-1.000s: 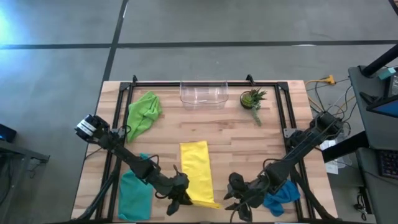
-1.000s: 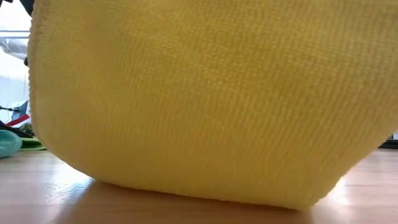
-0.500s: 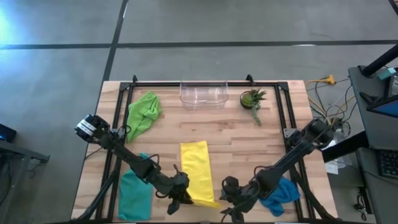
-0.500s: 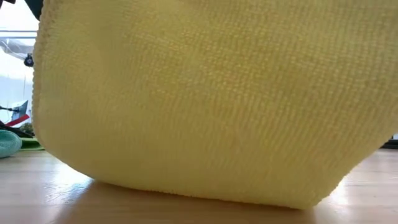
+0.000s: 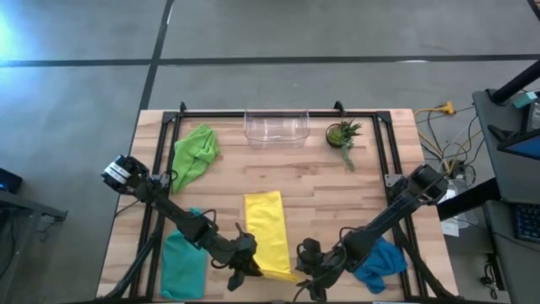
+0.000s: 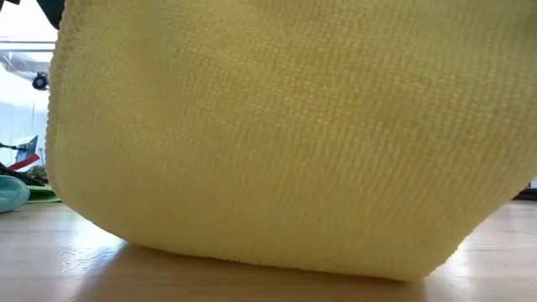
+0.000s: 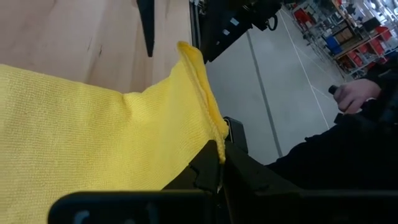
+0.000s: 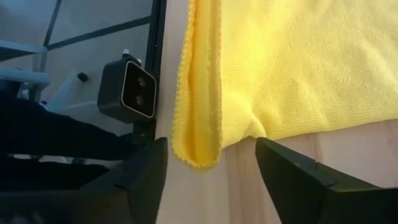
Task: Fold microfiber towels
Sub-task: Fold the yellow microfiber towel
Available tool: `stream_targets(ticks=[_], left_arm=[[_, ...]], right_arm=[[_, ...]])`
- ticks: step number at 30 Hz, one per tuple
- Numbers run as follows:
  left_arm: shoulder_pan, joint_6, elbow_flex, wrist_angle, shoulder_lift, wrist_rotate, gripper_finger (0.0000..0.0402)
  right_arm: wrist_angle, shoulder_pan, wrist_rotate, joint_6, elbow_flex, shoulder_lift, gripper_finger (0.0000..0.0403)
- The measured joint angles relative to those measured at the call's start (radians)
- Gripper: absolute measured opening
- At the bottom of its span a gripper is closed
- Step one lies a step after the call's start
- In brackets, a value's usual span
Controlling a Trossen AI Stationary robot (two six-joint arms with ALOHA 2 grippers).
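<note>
We see the left gripper (image 5: 245, 268) clamped on the near corner of the yellow towel (image 5: 268, 232), which stretches away from it across the table (image 5: 321, 177). At the other near corner, the right gripper (image 5: 309, 268) stands wide, its 2 fingers (image 8: 144, 174) straddling the towel's folded edge without touching it.
</note>
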Motion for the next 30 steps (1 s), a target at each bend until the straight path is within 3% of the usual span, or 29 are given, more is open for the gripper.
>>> stream_targets(ticks=[16,30], left_arm=[[0.000,0.000,0.000,0.000,0.000,-0.001,0.0000],[0.000,0.006,0.000,0.000,0.000,0.000,0.0000]], right_arm=[[0.016,-0.003,-0.010,-0.032,0.000,0.000,0.0023],[0.022,-0.007,-0.019,-0.026,0.000,0.000,0.0009]])
